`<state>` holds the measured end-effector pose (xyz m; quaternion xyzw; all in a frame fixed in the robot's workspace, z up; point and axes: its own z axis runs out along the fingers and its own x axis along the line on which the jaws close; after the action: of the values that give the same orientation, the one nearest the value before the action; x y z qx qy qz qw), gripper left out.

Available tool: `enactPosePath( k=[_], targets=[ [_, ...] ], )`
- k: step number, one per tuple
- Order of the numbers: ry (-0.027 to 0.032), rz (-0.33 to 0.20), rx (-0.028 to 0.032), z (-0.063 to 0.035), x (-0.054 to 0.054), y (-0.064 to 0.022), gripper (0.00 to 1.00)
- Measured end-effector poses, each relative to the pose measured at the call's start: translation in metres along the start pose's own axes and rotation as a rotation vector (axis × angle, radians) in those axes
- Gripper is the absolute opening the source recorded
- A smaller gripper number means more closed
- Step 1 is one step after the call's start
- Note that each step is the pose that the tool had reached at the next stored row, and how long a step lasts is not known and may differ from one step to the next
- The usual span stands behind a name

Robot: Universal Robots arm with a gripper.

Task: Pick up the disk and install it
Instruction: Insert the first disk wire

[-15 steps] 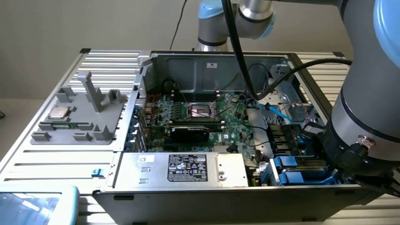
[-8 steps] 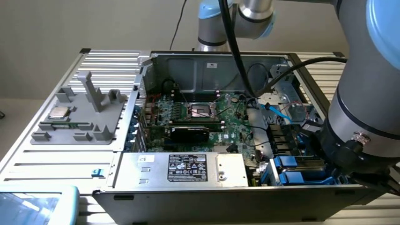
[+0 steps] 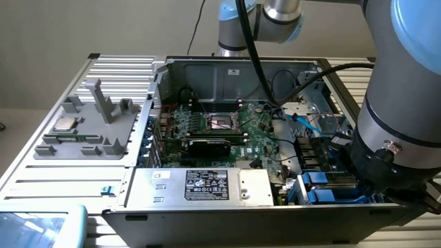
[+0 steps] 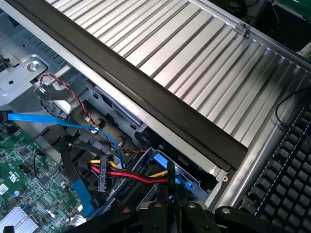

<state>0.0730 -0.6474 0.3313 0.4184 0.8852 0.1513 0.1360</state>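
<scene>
The gripper (image 4: pixel 171 203) reaches down into the drive bay corner of the open computer case (image 3: pixel 227 70). Its black fingers (image 4: pixel 161 209) are drawn almost together, with only a thin slit between them. Their tips sit right at the blue bracket of the disk (image 4: pixel 163 160). Whether they nip that bracket's edge I cannot tell.

The disk lies low in a metal cage just inside the case wall, and only its blue plastic edge shows. Room here is tight. A red, yellow and black power lead (image 4: pixel 131 174) crosses just beside the fingers, and a flat blue data cable (image 4: pixel 48 120) runs nearby over the green motherboard (image 4: pixel 19 170). The dark top edge of the case wall (image 4: pixel 146 92) runs close along the bay's outer side. Beyond that edge lies the ribbed metal table (image 4: pixel 194 63), then a black keyboard (image 4: pixel 286 170).

In the exterior view the arm (image 3: pixel 399 103) fills the right of the frame, its black wrist down at the case's lower right corner. Blue plastic (image 3: pixel 334 195) shows in the bays just beside it. The case is open on top, and the middle over the processor socket (image 3: pixel 222 122) has free space.

At lower centre, a silver box (image 3: pixel 200 186) carries a black-and-white sticker (image 3: pixel 206 185) whose print is too small to read. At the exterior view's left, well apart on the table, a grey fixture (image 3: pixel 90 129) holds a small silver chip (image 3: pixel 65 124).
</scene>
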Motion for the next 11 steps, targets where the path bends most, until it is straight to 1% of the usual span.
enactPosePath(
  k=[1,2,3,4,6,11],
  targets=[
    [-0.0123,-0.006,0.0112,0.0,0.0002,0.0001,0.16],
    [-0.0207,-0.011,0.0192,0.0001,0.0004,0.0003,0.16],
    [-0.0249,-0.013,0.024,0.0001,0.0008,0.0006,0.16],
    [-0.0262,-0.014,0.0252,0.0002,0.0011,0.0008,0.16],
    [-0.0264,-0.014,0.0253,0.0002,0.0015,0.0011,0.16],
    [-0.0276,-0.011,0.0257,0.0013,0.0067,0.005,0.16]
  ],
)
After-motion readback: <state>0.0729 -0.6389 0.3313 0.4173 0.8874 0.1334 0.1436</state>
